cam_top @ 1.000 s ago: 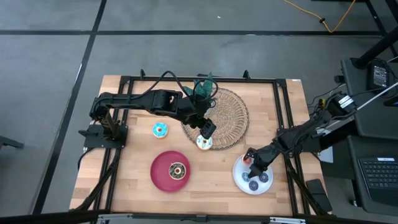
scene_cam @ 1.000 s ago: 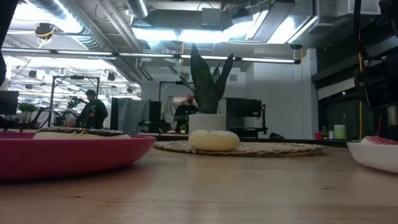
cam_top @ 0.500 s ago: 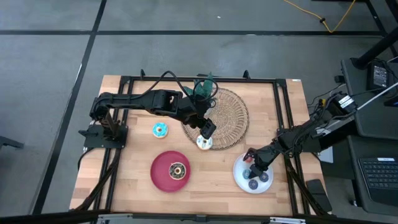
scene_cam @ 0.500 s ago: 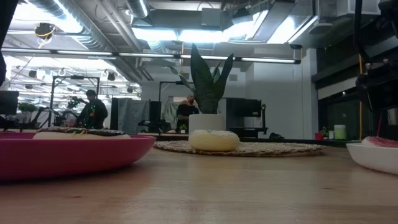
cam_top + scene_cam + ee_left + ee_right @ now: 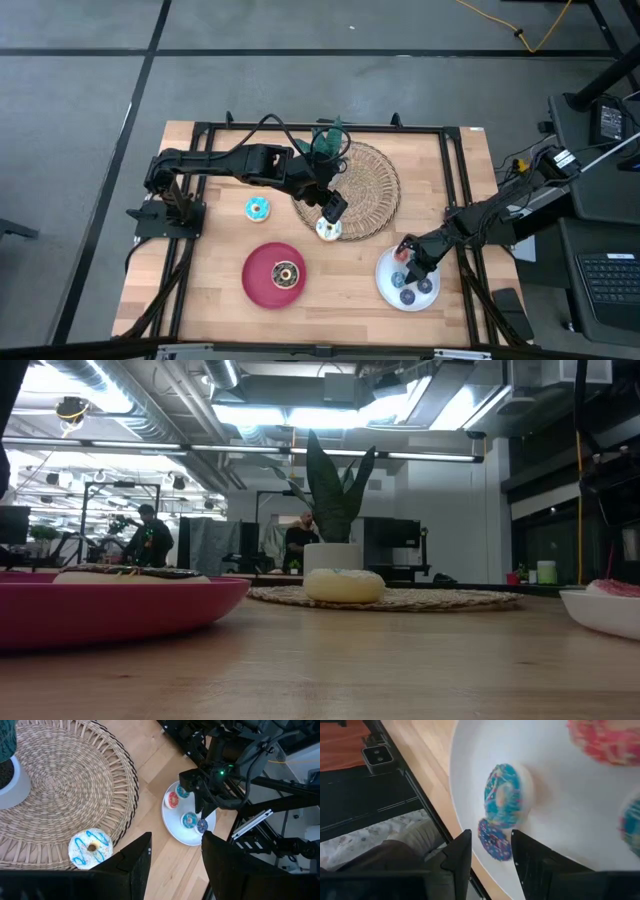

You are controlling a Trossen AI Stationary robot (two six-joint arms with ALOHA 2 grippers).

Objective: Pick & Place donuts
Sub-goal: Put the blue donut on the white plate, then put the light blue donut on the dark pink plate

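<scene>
A cream-white sprinkled donut (image 5: 327, 229) (image 5: 90, 849) lies on the near rim of the woven mat (image 5: 370, 180). My left gripper (image 5: 334, 207) (image 5: 175, 865) hangs part open well above it, with nothing between its fingers. A light-blue iced donut (image 5: 258, 209) lies on the bare wood. A brown donut (image 5: 285, 274) rests on the red plate (image 5: 258, 288). Several coin-sized donuts lie on the white plate (image 5: 385, 290), among them a red one (image 5: 173, 799), a teal one (image 5: 502, 795) and a dark-blue one (image 5: 495, 840). My right gripper (image 5: 409, 262) (image 5: 490, 855) stands open low over that plate.
A potted plant (image 5: 328, 140) stands on the mat's far left part. Black rails (image 5: 460, 200) frame the table. Bare wood lies between the red plate and the white plate. In the low view, people show in the room far behind the table.
My right gripper has drawn back a little over the white plate toward the table's right edge; in the low view its dark shape still shows at the picture's right side. The donuts and plates lie as they did.
</scene>
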